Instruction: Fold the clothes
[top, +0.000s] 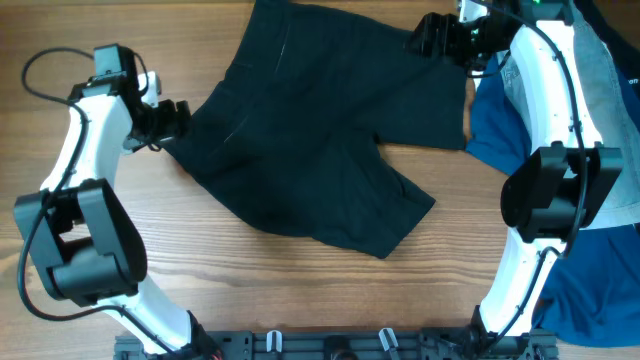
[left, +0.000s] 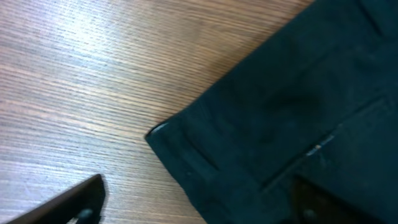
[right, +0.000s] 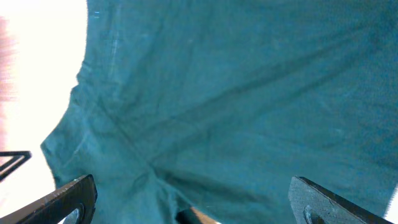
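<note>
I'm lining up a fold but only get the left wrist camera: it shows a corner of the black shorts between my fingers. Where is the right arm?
Observer: The right gripper is at the far right edge of the black shorts, with its jaws open above the fabric.
Operator: Are the shorts folded at all?
Observer: No. They lie spread out diagonally on the table, with one leg pointing toward the near right.
Operator: Anything close on that side?
Observer: A royal-blue garment lies right beside the shorts' right edge, partly under the right arm.
</note>
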